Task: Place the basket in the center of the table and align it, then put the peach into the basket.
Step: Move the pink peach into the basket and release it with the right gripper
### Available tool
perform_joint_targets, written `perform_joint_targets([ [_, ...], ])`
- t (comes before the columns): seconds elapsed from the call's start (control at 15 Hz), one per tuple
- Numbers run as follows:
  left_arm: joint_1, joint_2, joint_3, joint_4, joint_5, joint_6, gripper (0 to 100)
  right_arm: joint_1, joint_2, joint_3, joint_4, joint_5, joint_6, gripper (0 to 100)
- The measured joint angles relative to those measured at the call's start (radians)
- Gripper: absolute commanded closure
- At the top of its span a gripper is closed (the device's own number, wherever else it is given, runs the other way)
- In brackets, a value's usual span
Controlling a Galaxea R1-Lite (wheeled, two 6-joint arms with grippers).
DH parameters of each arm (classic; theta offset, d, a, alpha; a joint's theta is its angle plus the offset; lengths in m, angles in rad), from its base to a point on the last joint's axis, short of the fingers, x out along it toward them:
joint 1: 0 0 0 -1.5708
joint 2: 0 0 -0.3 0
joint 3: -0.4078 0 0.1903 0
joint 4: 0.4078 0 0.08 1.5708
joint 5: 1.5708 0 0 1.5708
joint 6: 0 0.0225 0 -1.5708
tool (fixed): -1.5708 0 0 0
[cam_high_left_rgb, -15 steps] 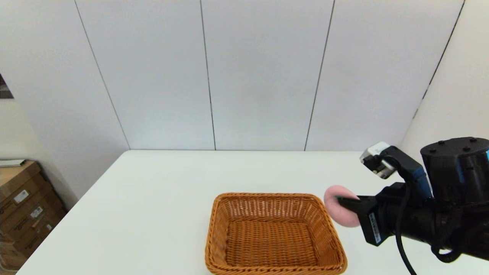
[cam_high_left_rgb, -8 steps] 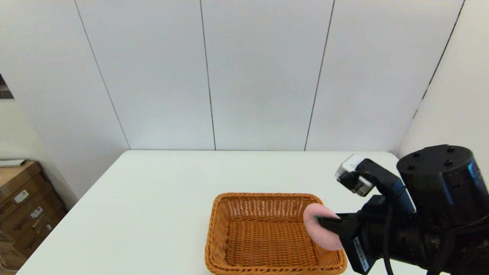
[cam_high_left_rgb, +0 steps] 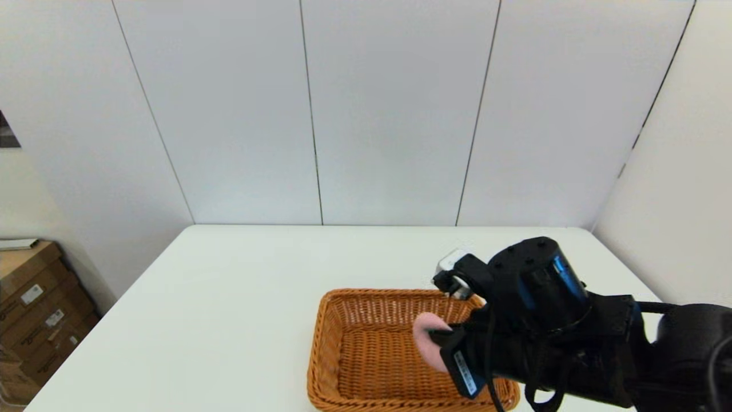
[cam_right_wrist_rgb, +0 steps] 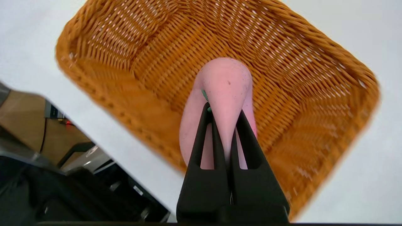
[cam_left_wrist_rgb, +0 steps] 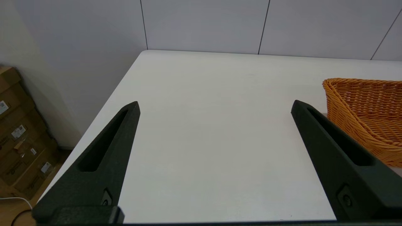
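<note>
A: Position of the peach relative to the jaws?

B: Pinched between the two black fingers of the right gripper; jaws narrow, pressed into the soft pink body, bulk of the fruit bulging beyond the tips. Small green spot visible beside one fingertip.

A: Location over the table?

B: Held above the interior of the basket, toward its right half, clear of the woven floor. Contact with the right wall: cannot tell.

A: Basket contents?

B: Woven floor bare in the head view and right wrist view; peach suspended above, not resting inside. Basket standing on the near middle of the table, long sides roughly parallel to the table edge.

A: Right arm pose?

B: Reaching in from the right, wrist angled downward and leftward over the right rim of the basket.

A: Left gripper?

B: Jaws spread wide, nothing between them; above bare table, left of the basket.
</note>
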Motion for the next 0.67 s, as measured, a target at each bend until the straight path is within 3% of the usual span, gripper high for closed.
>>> perform_joint_targets([
  [0.13, 0.0, 0.0, 0.0, 0.0, 0.0, 0.0, 0, 0.0, 0.051, -0.036, -0.003, 0.001, 0.006, 100],
  [0.2, 0.0, 0.0, 0.0, 0.0, 0.0, -0.001, 0, 0.0, 0.072, -0.051, -0.003, 0.001, 0.013, 0],
  [0.67, 0.0, 0.0, 0.0, 0.0, -0.001, -0.001, 0, -0.002, 0.13, -0.101, -0.004, -0.008, 0.076, 0],
])
